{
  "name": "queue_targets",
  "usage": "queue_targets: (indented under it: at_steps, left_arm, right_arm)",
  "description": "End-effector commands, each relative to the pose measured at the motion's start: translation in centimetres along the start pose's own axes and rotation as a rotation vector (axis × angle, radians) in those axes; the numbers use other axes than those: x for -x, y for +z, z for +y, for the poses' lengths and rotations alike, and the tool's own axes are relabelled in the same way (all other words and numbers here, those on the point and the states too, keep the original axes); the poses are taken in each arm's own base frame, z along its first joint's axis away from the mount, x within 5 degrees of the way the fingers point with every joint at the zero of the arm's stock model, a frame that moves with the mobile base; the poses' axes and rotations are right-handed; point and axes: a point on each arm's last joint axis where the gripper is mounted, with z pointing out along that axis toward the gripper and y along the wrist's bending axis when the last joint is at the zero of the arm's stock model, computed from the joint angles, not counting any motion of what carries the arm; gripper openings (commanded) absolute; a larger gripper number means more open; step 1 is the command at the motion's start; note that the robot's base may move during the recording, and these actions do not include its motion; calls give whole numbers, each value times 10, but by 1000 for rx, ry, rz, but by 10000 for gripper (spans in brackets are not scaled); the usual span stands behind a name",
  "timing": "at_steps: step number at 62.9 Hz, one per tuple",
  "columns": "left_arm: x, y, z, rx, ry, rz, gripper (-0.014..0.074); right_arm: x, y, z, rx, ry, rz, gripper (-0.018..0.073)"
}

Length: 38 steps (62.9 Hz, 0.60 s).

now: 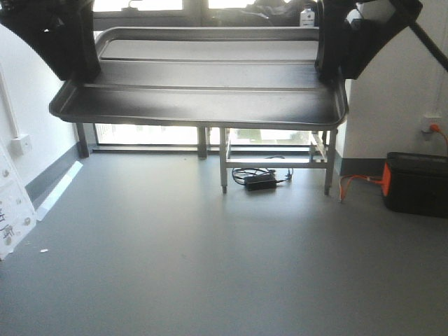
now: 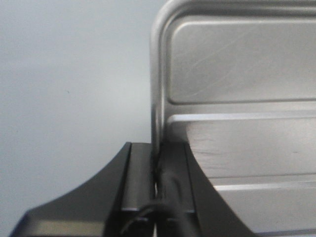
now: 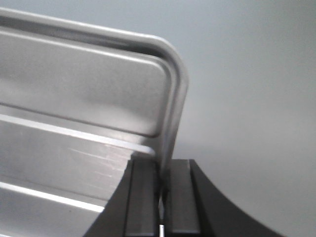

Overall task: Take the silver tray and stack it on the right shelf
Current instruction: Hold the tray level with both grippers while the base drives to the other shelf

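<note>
While the silver tray point(image 1: 199, 105) hangs level above the grey floor point(image 1: 210, 266), the left gripper point(image 2: 158, 163) and right gripper point(image 3: 161, 173) each pinch a short-end rim between narrow jaws; this looks like the carrying step, and next both arms must bring it together to the right shelf, unseen here
</note>
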Motion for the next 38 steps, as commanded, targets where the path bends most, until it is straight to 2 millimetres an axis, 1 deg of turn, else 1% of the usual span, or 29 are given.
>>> queue_targets:
  at_steps: [1,38]
  left_arm:
    - [9,-25,-12,-109,-8,-122,-93]
    - [9,-24,-12,-108,-8,-120,-93]
  right_arm:
    - [13,-25,10,124,-5,-139,56]
    - [13,-25,10,123,-7,-140,56]
